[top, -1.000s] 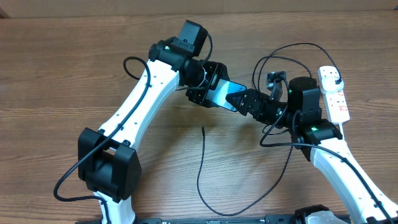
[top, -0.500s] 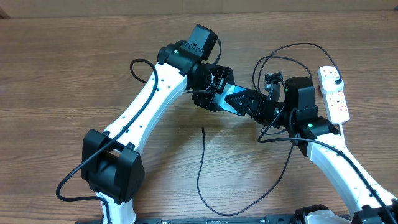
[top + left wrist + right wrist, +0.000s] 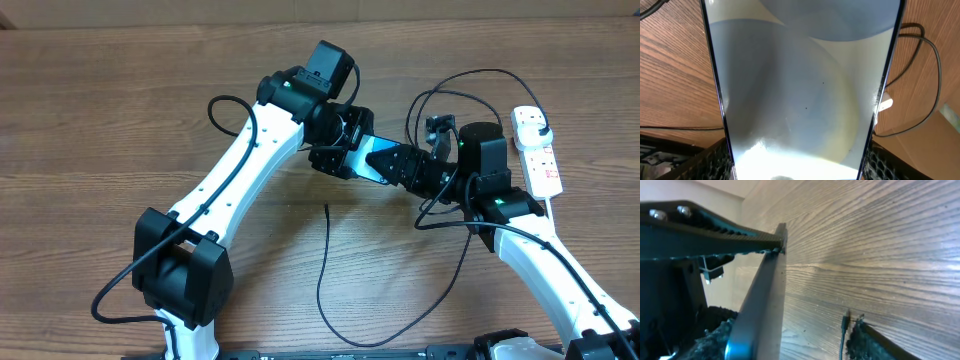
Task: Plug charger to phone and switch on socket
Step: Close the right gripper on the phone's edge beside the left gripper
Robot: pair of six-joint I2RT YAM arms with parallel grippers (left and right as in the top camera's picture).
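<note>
The phone [image 3: 376, 160], its screen light blue, hangs above the table with my left gripper [image 3: 345, 152] shut on it. Its screen [image 3: 800, 85] fills the left wrist view, with the fingers [image 3: 705, 162] pressed against both long edges. My right gripper [image 3: 402, 166] stands open astride the phone's other end. The right wrist view shows the phone edge-on [image 3: 760, 312] beside one finger [image 3: 710, 337], with bare wood between it and the other finger. The charger's black cable lies on the table with its tip [image 3: 327, 208] free, also showing as a tip [image 3: 844, 325]. The socket [image 3: 538, 152] lies far right.
The charger cable [image 3: 335, 320] runs forward from its tip, curves right and passes under my right arm. More black cable [image 3: 470, 78] loops near the socket at the back right. A black cable [image 3: 936, 75] curves over the wood beside the phone.
My left arm has carried the phone a little to the right, further between the right gripper's fingers. The right gripper's jaws have narrowed.
</note>
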